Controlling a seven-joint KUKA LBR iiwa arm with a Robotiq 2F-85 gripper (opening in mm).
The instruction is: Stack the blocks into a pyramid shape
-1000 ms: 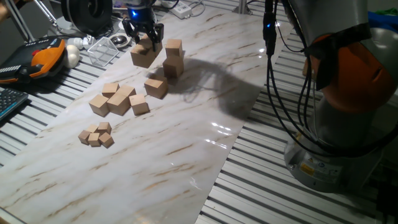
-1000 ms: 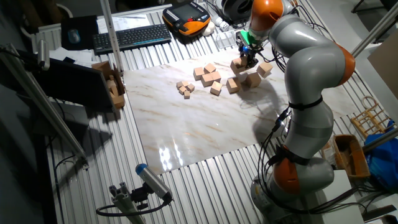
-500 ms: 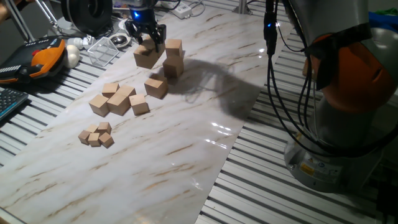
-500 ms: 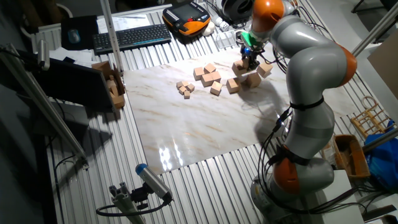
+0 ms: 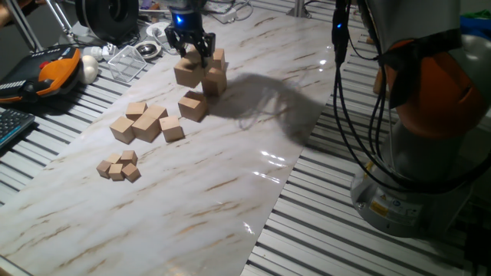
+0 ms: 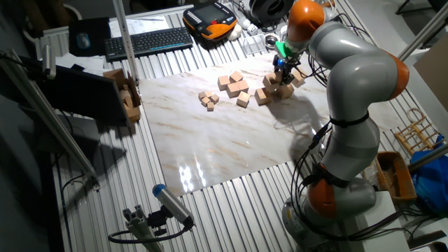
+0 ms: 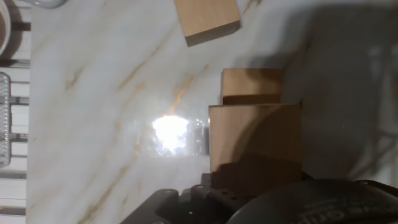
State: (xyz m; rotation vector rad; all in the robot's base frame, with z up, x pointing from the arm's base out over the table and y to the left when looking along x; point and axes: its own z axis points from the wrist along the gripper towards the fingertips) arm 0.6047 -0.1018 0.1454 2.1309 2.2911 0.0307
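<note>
Gripping one large block (image 5: 186, 73), the gripper (image 5: 190, 50) has its fingers clamped on it, upper centre-left of the fixed view, w/ the held cube just beside two separate blocks (image 5: 215, 72) on the table. Another large block (image 5: 192, 106) sits on the marble sheet (image 5: 230, 184) below them. Medium cubes (image 5: 144, 123) & tiny cubes (image 5: 119, 166) lie lower left.

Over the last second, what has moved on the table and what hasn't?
The gripper, shut on a large block, has carried it across toward two separate blocks; the block now hangs close beside them instead of clear of them. Nothing was released. Those two blocks, the lone large block, the medium cubes and the tiny cubes lie as before.
</note>
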